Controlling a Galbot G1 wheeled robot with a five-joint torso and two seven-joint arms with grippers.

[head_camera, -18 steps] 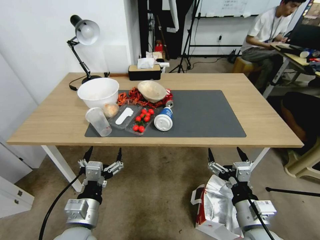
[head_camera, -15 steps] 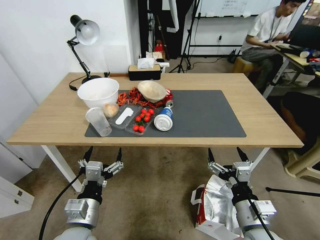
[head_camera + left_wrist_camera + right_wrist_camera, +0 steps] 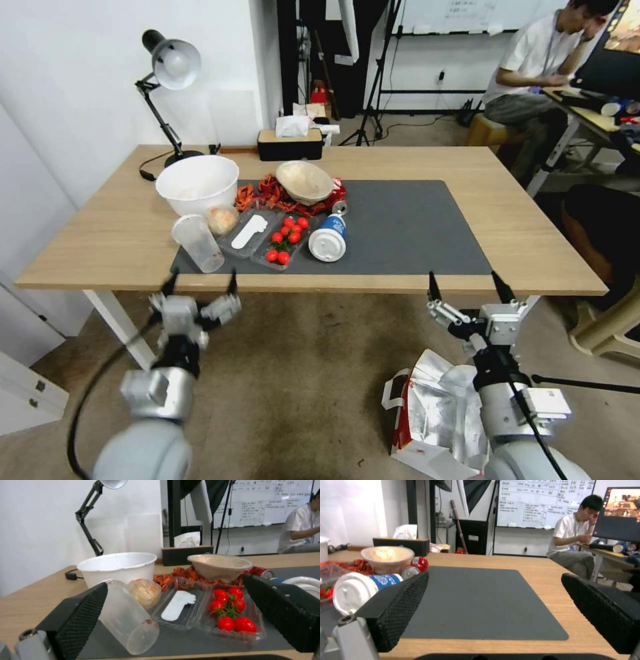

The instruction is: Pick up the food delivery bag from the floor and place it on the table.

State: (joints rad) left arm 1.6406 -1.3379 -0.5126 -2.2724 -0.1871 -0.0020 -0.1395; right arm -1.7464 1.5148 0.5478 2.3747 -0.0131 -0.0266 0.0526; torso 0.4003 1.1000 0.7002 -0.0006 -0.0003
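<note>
The food delivery bag [image 3: 430, 407], white with red sides and crinkled foil lining, stands open on the beige floor [image 3: 313, 380] at the lower right, partly hidden behind my right arm. My right gripper [image 3: 467, 287] is open above and beyond the bag, level with the front edge of the table [image 3: 540, 227]. My left gripper [image 3: 201, 285] is open at the same edge, further left. In the right wrist view the open gripper [image 3: 495, 576] faces the bare dark grey mat [image 3: 480, 600]. The left wrist view has the open gripper [image 3: 175, 581] facing the food clutter.
On the mat's left half sit a white bowl [image 3: 197, 183], a tipped clear cup [image 3: 197, 243], a tomato tray [image 3: 283, 240], a lying blue cup [image 3: 328, 237] and a paper bowl [image 3: 305, 181]. A lamp [image 3: 167, 73] and tissue box [image 3: 290, 141] stand behind. A black tripod leg [image 3: 587, 383] lies on the floor.
Both arms have risen, bringing the grippers from below the tabletop up to its front edge. The bag has stayed on the floor.
</note>
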